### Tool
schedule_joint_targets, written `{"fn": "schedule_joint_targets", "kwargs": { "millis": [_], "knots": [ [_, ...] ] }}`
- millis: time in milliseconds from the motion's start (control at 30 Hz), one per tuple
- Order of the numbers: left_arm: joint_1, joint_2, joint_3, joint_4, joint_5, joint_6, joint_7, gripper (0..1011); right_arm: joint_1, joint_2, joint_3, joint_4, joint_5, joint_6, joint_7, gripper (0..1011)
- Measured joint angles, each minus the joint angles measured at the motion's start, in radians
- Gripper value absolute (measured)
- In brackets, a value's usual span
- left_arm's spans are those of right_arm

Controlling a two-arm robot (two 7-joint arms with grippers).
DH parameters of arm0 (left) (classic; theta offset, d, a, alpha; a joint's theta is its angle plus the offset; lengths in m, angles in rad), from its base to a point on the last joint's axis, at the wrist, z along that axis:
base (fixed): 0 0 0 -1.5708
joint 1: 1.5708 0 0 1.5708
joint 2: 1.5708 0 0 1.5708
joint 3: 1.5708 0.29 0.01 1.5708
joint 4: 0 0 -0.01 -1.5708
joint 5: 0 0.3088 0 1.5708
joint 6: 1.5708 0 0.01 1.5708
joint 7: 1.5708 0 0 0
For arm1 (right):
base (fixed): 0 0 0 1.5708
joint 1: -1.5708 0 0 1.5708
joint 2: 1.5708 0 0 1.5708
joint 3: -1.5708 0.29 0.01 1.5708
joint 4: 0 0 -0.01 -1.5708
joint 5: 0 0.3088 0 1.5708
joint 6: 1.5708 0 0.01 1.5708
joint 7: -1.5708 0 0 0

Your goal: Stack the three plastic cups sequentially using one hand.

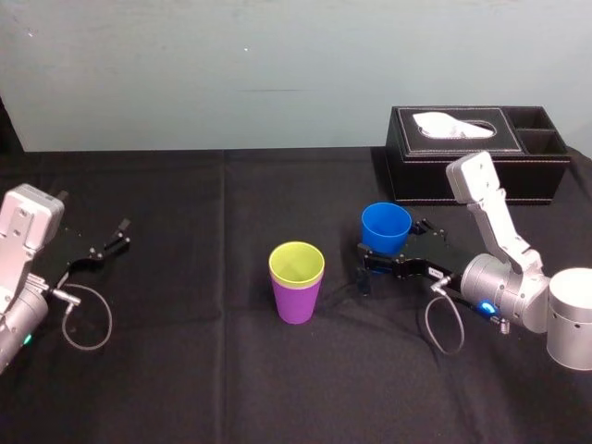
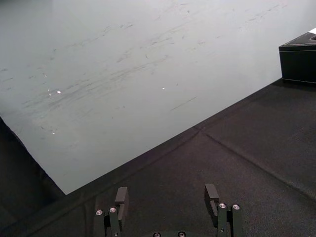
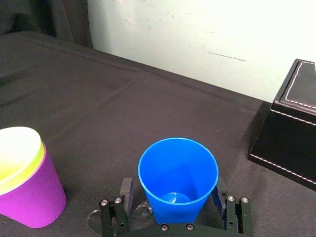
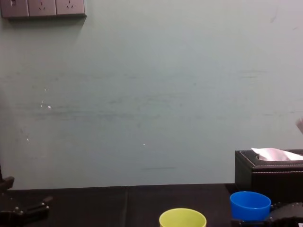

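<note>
Nearest the camera, at the lower left, the parked left arm rests over the black tablecloth (image 1: 185, 370). Its left gripper (image 2: 166, 197) points toward the pale green wall (image 1: 231, 65), jaws spread and holding nothing.

At centre stands the purple cup (image 1: 296, 298), upright on the cloth with its mouth up and its long axis vertical. The yellow-green cup (image 1: 296, 264) is nested inside it, also mouth up, so that only its rim band stands above the purple rim.

To the right of this pair, and apart from it, the bright blue cup (image 3: 177, 180) also stands upright, its wide mouth up and its narrow base down. The right gripper (image 3: 172, 190) reaches in from the right at table level. Its jaws are spread as wide as those of the left gripper, with one of the fingers (image 3: 126, 186) on either side of the cup's lower wall. A small gap shows at one side.

Behind and to the right of the blue cup sits the black tissue box (image 1: 476, 153), edged in white stitching. A white tissue (image 1: 450, 125) rises from its oval slot, with two open compartments at its right end.
</note>
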Motion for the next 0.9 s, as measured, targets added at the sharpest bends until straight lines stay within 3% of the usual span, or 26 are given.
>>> {"fn": "schedule_joint_targets", "kwargs": {
  "millis": [233, 567, 900],
  "knots": [
    [0.0, 0.0, 0.0, 0.0, 0.0, 0.0, 0.0, 1010, -0.001, 0.0, 0.001, -0.001, 0.0, 0.0, 0.0, 980],
    [0.0, 0.0, 0.0, 0.0, 0.0, 0.0, 0.0, 1010, -0.002, 0.001, 0.002, -0.003, 0.001, 0.001, -0.001, 747],
    [0.0, 0.0, 0.0, 0.0, 0.0, 0.0, 0.0, 1010, -0.003, 0.002, 0.002, -0.004, 0.002, 0.001, -0.001, 715]
  ]
}}
